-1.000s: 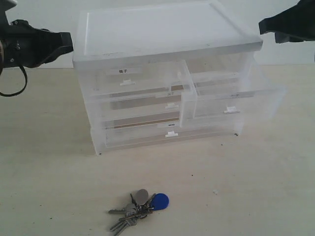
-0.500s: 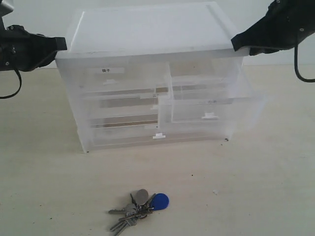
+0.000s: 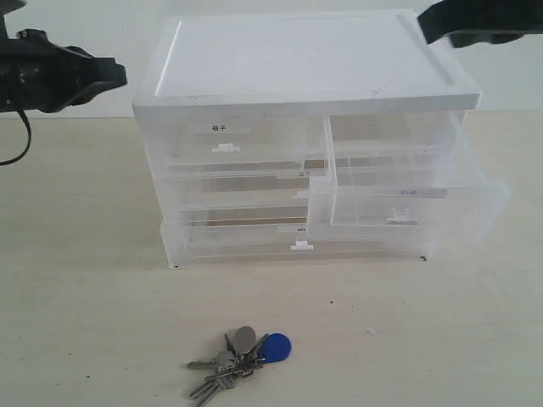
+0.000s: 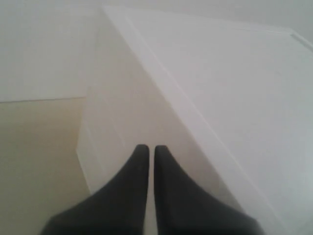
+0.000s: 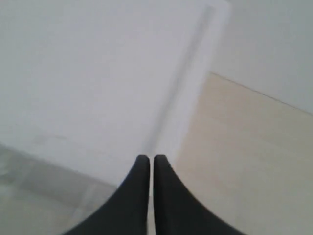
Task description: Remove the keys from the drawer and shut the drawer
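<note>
The keys (image 3: 227,365), with their round blue fob (image 3: 277,346), lie on the table in front of the clear plastic cabinet (image 3: 305,59). The drawer (image 3: 407,203), the half-width one on the right with a white tab handle (image 3: 401,222), stands pulled out. Beside the cabinet's upper left corner my left gripper (image 3: 121,75) is shut and holds nothing; its wrist view shows the black fingertips (image 4: 141,149) almost together against the cabinet's side. My right gripper (image 3: 427,23) is shut over the lid's back right corner, its fingertips (image 5: 142,159) nearly touching.
The other half-width drawer, marked with a dark label (image 3: 219,129), is pushed in, as are the full-width drawers (image 3: 254,242) below. Pale wooden table (image 3: 85,305) runs around the cabinet, and a white wall stands behind it.
The whole cabinet slid left, then back right past where it began, with both grippers moving at its top corners. The drawer stayed pulled out. The keys have not moved.
</note>
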